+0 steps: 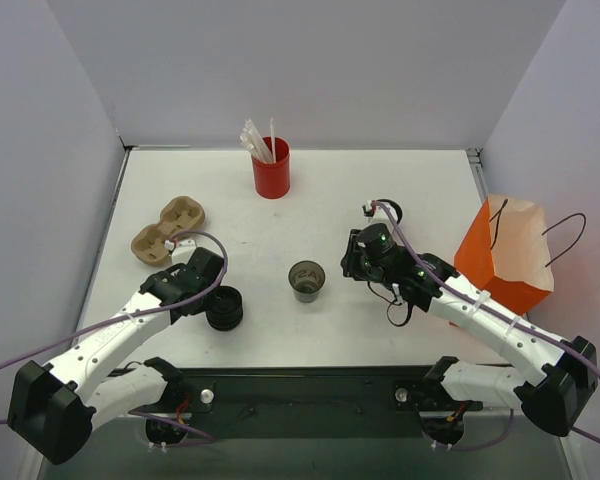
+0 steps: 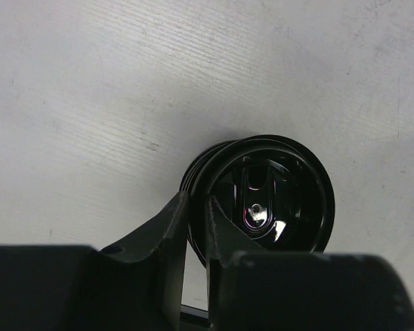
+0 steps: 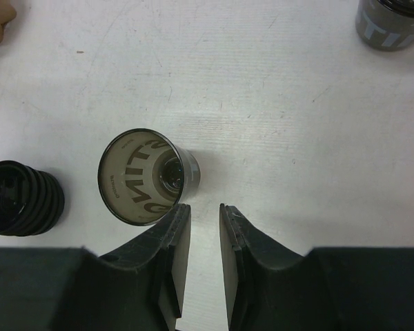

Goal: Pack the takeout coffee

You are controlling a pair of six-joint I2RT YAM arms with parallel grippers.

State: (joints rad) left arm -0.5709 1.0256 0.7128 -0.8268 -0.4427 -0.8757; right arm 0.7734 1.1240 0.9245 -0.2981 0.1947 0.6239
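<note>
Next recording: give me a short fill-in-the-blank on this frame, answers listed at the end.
1. The small dark plastic cup in the middle of the white table stands with no ____ on it.
2. The red cup at the far edge holds thin white ____.
3. The orange paper bag stands on the robot's ____ side.
4. The left gripper is at the low stack of loose black lids, which lies to the ____ of that dark cup.

Missing words: lid; straws; right; left.
</note>
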